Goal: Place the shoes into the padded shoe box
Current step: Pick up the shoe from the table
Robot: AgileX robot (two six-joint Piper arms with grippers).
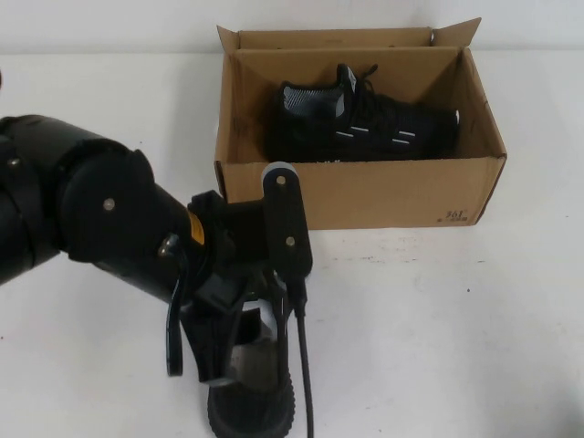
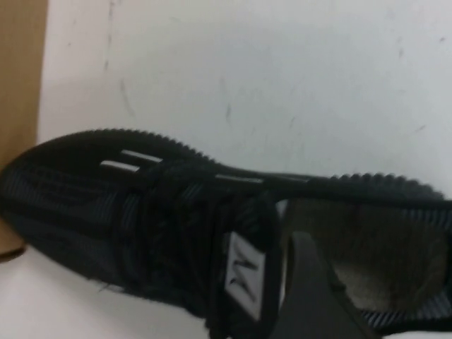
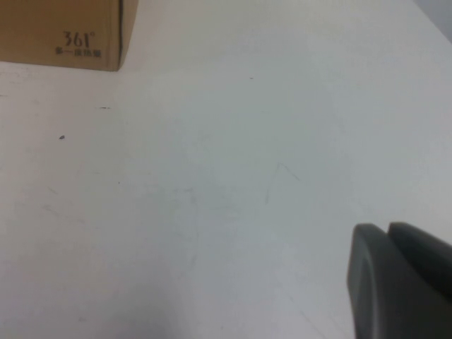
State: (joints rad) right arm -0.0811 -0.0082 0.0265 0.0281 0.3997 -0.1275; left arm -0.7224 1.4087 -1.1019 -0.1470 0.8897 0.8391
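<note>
One shoe boxed, one left to go.
High view: one shoe (image 1: pixel 365 123) lay inside the box (image 1: pixel 365 193) at 12 o'clock; the second shoe (image 1: pixel 251 412) sat at 6, under the left gripper (image 1: pixel 246 351). Left wrist: one finger (image 2: pixel 311 296) in its collar, jaws part open. Right wrist: right gripper (image 3: pixel 399 282) over bare table (image 3: pixel 212 176), looked closed, holding nothing.

The box (image 3: pixel 63 32) bears a dark printed "361°" logo at the upper left of the right wrist view; the smaller line beneath is unreadable.
</note>
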